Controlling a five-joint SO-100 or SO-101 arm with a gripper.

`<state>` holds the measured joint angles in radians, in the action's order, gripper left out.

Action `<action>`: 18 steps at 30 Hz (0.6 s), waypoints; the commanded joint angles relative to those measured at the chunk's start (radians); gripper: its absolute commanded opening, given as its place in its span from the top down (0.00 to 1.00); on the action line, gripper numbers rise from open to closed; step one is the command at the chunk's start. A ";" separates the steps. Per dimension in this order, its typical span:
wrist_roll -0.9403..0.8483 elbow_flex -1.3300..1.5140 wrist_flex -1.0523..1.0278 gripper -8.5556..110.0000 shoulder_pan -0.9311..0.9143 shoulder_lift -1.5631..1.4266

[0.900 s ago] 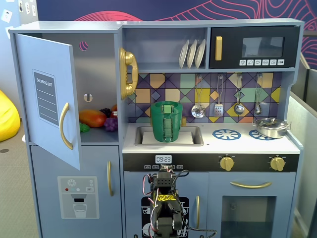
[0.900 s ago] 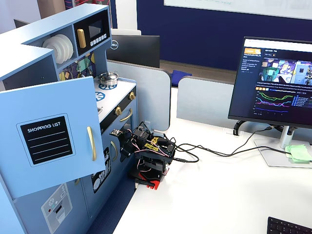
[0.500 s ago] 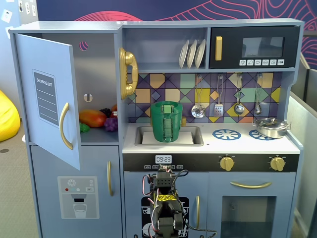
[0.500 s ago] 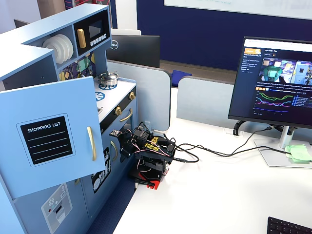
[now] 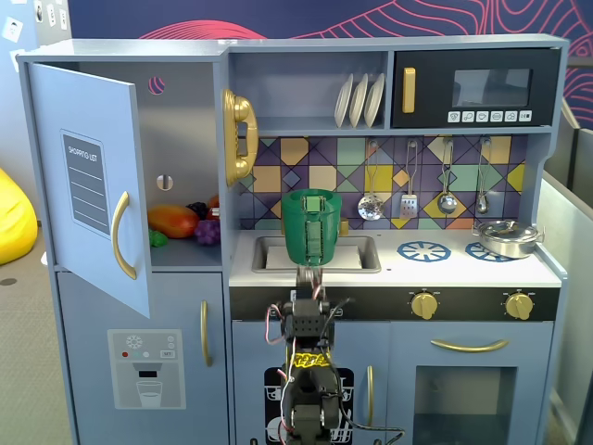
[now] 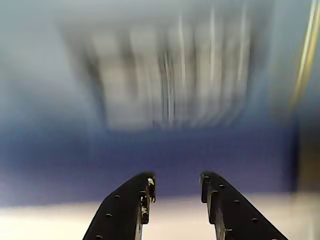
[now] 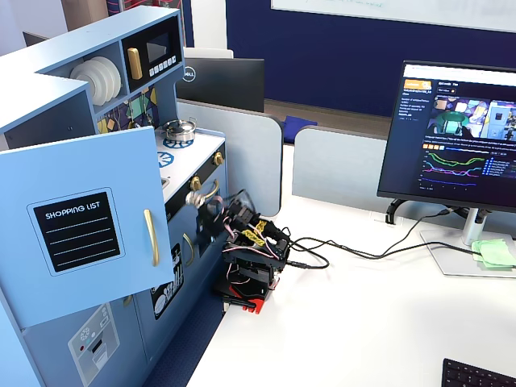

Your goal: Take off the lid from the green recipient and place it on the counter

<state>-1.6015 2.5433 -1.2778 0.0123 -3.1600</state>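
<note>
Standing in the sink [image 5: 357, 262] on the counter [image 5: 463, 269], the green pot [image 5: 311, 228] with its lid [image 5: 311, 195] sits above and beyond the gripper [image 6: 176, 191], whose empty jaws are slightly parted, pointing down.

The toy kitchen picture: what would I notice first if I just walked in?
Probably the tall green recipient standing in the sink in the middle of the counter, its lid on top. Right below it, the robot's gripper points down in front of the kitchen. A silver pan sits on the right burner.
</note>
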 commanded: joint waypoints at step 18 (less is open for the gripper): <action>-0.098 -0.673 0.569 0.80 -0.110 0.506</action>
<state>-1.7181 1.9604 -0.7455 -0.1028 -2.7136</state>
